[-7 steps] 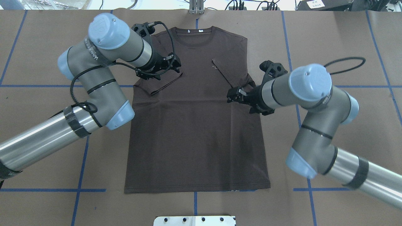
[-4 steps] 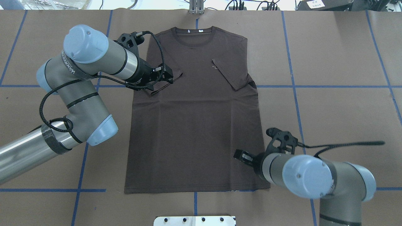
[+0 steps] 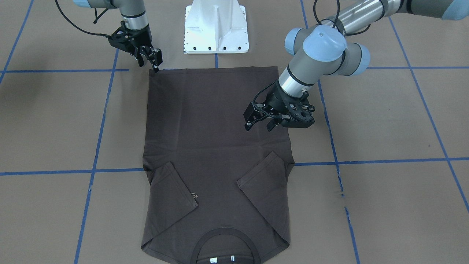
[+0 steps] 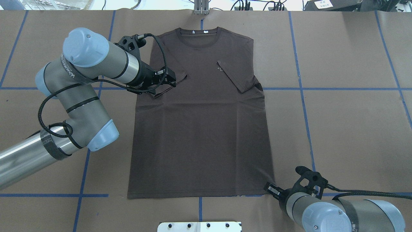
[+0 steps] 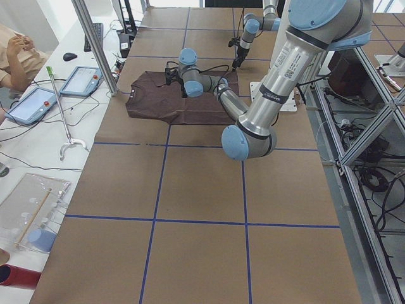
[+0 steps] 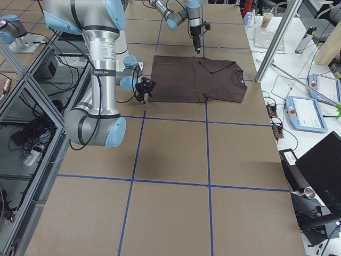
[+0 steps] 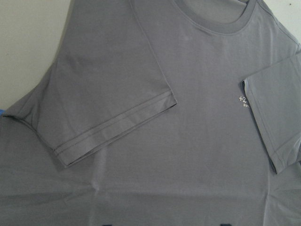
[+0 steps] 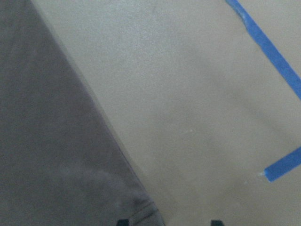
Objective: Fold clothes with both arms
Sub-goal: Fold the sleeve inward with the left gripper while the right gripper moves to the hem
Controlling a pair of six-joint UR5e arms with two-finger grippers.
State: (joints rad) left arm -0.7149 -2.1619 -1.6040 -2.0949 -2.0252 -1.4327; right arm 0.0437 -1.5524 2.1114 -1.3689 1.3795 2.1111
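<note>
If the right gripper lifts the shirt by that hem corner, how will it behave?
Probably floppy: the T-shirt lies flat with soft creases, so a corner lifted by the right gripper should drape, not raise the whole hem. Its folded-in sleeves would likely slip open. It looks thin and light.

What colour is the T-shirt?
Dark brown. The T-shirt shows best in the overhead view.

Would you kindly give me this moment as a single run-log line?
T-shirt: flat, both sleeves folded in | left gripper: open, above shirt near folded sleeve | right gripper: open, at hem corner
</note>
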